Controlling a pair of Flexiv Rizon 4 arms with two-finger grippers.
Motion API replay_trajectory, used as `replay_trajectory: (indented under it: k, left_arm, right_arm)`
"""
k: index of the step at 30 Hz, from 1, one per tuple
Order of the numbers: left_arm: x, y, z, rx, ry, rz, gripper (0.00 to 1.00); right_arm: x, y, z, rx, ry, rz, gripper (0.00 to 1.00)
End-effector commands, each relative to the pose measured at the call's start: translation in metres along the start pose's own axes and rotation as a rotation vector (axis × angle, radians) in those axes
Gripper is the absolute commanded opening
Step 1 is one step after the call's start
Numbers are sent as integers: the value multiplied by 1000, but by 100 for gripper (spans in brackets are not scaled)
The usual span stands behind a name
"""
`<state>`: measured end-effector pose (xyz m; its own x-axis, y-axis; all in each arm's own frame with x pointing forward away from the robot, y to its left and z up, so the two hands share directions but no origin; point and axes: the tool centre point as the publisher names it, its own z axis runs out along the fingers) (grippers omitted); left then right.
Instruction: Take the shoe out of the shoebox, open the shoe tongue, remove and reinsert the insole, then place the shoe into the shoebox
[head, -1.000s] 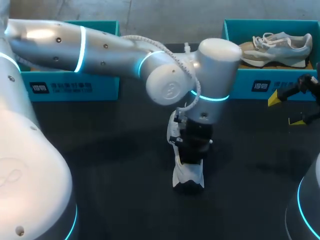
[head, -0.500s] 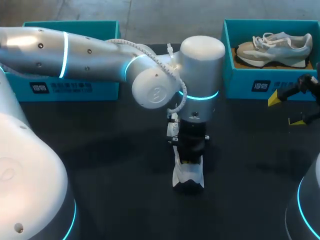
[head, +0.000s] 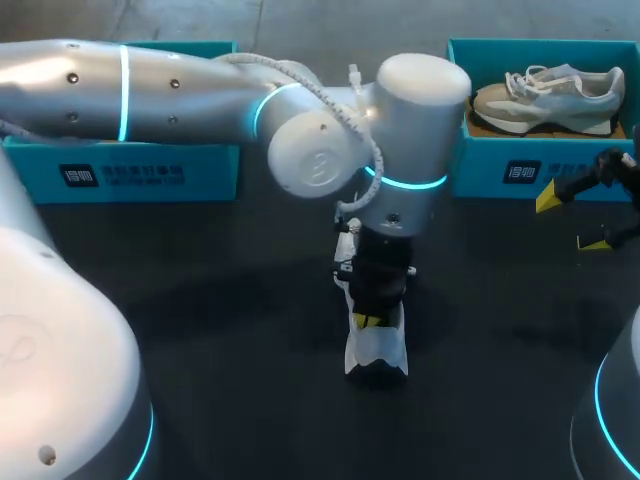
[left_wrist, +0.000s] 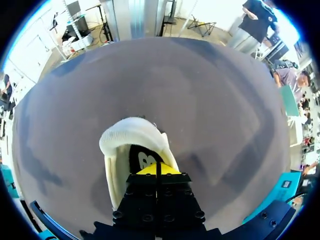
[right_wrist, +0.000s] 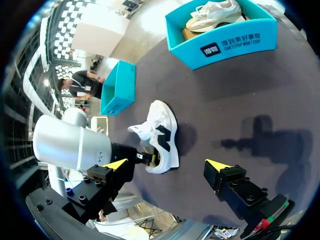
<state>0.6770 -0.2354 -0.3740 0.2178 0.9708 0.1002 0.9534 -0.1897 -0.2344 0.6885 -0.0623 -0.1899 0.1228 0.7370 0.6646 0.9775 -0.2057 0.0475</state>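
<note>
On the counter (head: 200, 330), the left claw (left_wrist: 156, 169), pressed together inside the shoe (left_wrist: 125, 137), is raised slightly; insole removal is likely begun.

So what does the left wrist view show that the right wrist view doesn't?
Only the left wrist: the dark insole inside the white fabric shoe, just ahead of the left arm's shut fingers. Only the right wrist: the grey sneaker in its teal cardboard shoebox, the right arm's open fingers. Both: that white shoe on the dark table.
</note>
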Motion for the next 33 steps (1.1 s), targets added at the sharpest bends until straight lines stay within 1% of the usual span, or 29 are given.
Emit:
replay_trajectory:
  k: [1, 6, 7, 10, 12, 13, 15, 16, 17, 18, 19, 22, 26, 33]
  left_arm:
    - [-13, 6, 14, 27, 44, -2, 0]
    - [-18, 9, 31, 43, 55, -9, 0]
    - [-18, 9, 35, 63, 52, -8, 0]
    - [-19, 10, 44, 79, 41, -16, 0]
    - [-18, 11, 48, 58, 11, -30, 0]
    - [-18, 11, 49, 53, -21, -33, 0]
    - [-18, 11, 50, 12, -78, -56, 0]
    - [-19, 10, 51, 6, -107, -63, 0]
    - [-19, 11, 51, 4, -128, -68, 0]
    - [-20, 10, 51, -15, -146, -75, 0]
    - [-21, 11, 51, -13, -159, -79, 0]
    - [-23, 11, 50, -18, -165, -82, 0]
    - [-22, 11, 46, -18, -162, -79, 0]
    - [-18, 8, 27, -7, -115, -50, 0]
  right_arm:
    - [0, 0, 1, -1, -4, 2, 100]
    - [0, 0, 1, -1, -4, 2, 100]
    - [0, 0, 1, -1, -4, 2, 100]
    - [0, 0, 1, -1, -4, 2, 100]
    - [0, 0, 1, -1, -4, 2, 100]
    - [0, 0, 1, -1, -4, 2, 100]
    - [0, 0, 1, -1, -4, 2, 100]
    - [0, 0, 1, -1, -4, 2, 100]
    - [0, 0, 1, -1, -4, 2, 100]
    - [0, 0, 1, -1, -4, 2, 100]
    - [0, 0, 1, -1, -4, 2, 100]
    - [0, 0, 1, -1, -4, 2, 100]
    - [0, 0, 1, -1, -4, 2, 100]
    - [0, 0, 1, -1, -4, 2, 100]
